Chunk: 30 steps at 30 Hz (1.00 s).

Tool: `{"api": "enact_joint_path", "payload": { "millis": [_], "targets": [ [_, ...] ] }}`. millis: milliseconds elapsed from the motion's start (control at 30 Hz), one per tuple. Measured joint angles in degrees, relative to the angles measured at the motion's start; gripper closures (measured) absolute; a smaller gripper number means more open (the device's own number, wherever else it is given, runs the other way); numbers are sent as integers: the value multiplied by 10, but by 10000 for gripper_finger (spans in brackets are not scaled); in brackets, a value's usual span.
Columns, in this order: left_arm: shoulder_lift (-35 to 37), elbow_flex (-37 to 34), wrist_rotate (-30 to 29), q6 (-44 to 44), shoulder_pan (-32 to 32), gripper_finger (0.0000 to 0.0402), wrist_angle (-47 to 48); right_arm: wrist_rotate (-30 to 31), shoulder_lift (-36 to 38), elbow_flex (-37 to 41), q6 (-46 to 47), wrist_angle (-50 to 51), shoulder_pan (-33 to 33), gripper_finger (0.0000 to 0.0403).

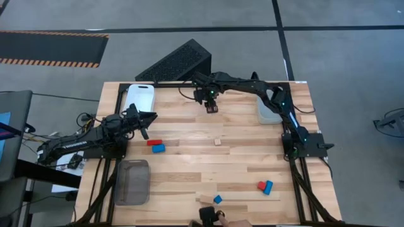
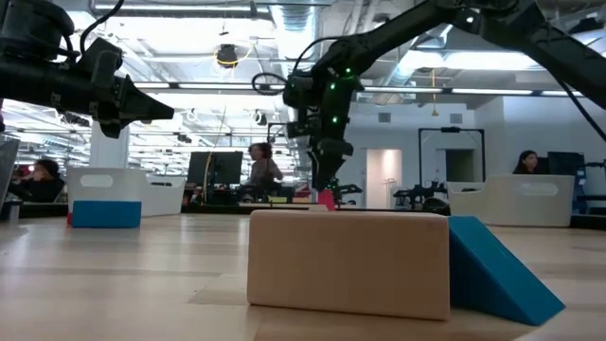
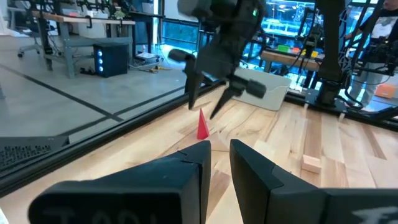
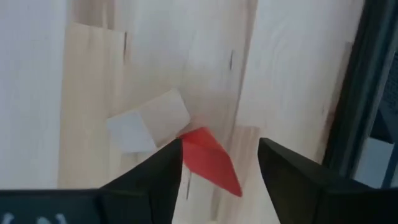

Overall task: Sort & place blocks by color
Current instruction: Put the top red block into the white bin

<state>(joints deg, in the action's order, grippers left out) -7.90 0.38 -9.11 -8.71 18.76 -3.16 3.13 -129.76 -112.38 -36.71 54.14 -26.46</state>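
A small red wedge [image 1: 212, 108] [image 3: 203, 124] [image 4: 211, 160] stands on its base on the far middle of the table. My right gripper [image 1: 211, 101] [image 3: 207, 103] [image 2: 327, 180] points down at it, open, with one finger on each side of the wedge's tip and no touch that I can see. My left gripper [image 1: 145, 125] [image 3: 219, 149] hovers over the left side, open by a narrow gap and holding nothing. Near it lie a red block [image 1: 152, 142] and a blue block [image 1: 158, 149]. A wood cube [image 1: 218, 141] lies mid-table.
A white tray [image 1: 139, 98] sits at the far left, a grey tray [image 1: 132, 181] at the near left and a clear tray [image 1: 267, 113] at the far right. A red [image 1: 261, 185] and a blue block [image 1: 268, 186] lie near right. A blue wedge [image 1: 218, 199] [image 2: 502, 270] and a wood block [image 2: 348, 263] lie at the near edge.
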Motion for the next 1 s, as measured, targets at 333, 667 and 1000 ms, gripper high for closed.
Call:
{"api": "enact_joint_path", "payload": {
  "millis": [333,667,1000],
  "targets": [
    [0,0,1,4,0,351,0,-2,-1,-1,5,22,-11,258],
    [0,0,0,5,0,351,0,-23,-9,-2,35,25,-32,348],
    [0,0,-2,-9,0,351,-1,-34,-14,-40,174,39,-22,382]
  ]
}}
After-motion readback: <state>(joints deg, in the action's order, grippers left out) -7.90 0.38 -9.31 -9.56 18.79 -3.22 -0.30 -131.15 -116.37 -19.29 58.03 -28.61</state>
